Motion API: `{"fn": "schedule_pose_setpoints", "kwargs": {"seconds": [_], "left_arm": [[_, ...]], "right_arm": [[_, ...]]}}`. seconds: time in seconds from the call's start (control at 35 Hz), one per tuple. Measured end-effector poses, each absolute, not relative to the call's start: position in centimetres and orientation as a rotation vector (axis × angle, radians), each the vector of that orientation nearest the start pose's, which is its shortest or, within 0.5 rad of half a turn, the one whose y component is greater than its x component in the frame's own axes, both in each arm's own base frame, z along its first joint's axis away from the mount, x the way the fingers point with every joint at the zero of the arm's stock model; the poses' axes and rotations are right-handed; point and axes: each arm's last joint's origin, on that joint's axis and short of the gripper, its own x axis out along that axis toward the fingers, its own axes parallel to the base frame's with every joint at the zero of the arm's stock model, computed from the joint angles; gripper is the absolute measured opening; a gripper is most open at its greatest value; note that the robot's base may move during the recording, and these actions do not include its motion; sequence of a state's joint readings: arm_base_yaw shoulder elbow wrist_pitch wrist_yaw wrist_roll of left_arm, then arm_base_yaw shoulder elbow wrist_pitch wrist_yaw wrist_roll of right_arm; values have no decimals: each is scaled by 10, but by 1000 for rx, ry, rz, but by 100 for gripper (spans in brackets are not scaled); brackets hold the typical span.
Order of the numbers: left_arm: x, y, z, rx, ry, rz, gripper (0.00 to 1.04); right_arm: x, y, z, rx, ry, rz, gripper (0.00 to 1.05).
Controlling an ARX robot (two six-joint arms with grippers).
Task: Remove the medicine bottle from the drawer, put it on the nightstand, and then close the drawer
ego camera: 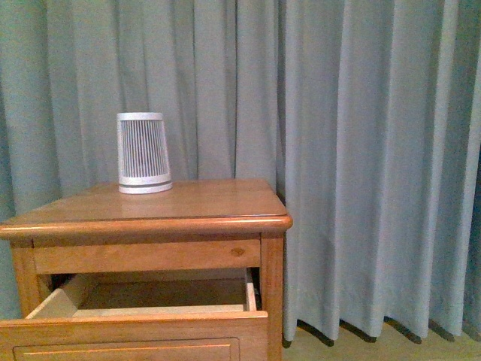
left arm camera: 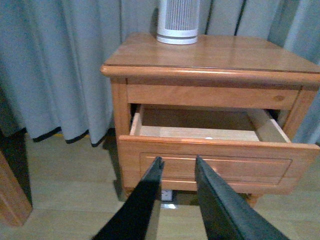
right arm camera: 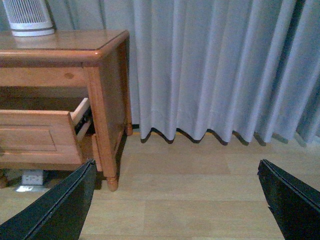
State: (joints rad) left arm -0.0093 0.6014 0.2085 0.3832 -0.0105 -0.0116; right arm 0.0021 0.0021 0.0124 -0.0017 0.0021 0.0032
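Note:
The nightstand (ego camera: 173,207) stands at the left, its drawer (ego camera: 135,335) pulled open, showing pale wood inside. The medicine bottle is not clearly in view; only a small white spot (left arm camera: 209,137) shows just behind the drawer's front panel (left arm camera: 215,162). My left gripper (left arm camera: 178,159) is open and empty, in front of the drawer's front and low down. My right gripper (right arm camera: 176,162) is wide open and empty over the floor, to the right of the nightstand (right arm camera: 107,100). The drawer's end (right arm camera: 35,137) shows in that view. Neither gripper shows in the front view.
A white-grey ribbed device (ego camera: 143,154) stands at the back left of the nightstand top. Grey-blue curtains (ego camera: 361,150) hang behind and to the right. Pale wooden floor (right arm camera: 190,200) lies to the right. A small white object (left arm camera: 167,195) lies under the nightstand. Dark furniture (left arm camera: 10,190) stands to the left.

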Motion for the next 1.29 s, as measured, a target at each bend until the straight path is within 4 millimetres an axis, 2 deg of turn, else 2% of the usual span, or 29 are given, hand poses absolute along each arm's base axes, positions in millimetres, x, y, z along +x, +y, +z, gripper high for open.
{"fn": "schedule_pose_setpoints", "kwargs": {"seconds": [0.11,0.97,1.29], "left_arm": [[142,-1,205,-11,6,-6,3],[114,0,170,-7,-7,-4,3],[110,0,169,-7,-10,-4,3]], "right_arm": [[97,0,167,3,-9,0,98],[97,0,167,3,-9,0,98],[97,0,167,3,-9,0,98]]}}
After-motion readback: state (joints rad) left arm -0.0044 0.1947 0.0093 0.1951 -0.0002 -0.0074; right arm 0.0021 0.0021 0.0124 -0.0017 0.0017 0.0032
